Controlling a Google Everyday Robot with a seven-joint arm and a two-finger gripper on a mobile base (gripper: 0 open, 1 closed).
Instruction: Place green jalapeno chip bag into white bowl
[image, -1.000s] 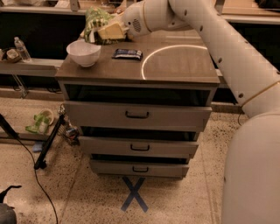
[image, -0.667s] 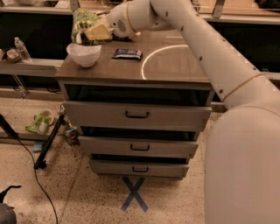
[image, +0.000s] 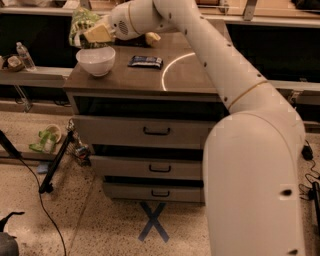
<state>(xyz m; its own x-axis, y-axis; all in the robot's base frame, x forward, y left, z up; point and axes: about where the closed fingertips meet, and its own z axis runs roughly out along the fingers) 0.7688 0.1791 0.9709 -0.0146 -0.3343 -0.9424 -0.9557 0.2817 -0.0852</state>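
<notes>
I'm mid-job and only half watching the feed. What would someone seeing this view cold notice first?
The big white arm fills the right foreground and reaches across the drawer cabinet to its back-left corner. There the claw is opening on the green jalapeno chip bag in the air just above the white bowl. A dark snack bar lies flat beside the bowl, toward the middle of the top.

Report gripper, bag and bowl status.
Status: gripper opening on green jalapeno chip bag, just above white bowl. Bag airborne, not yet in bowl. Dark snack bar beside bowl, off the drop path.
</notes>
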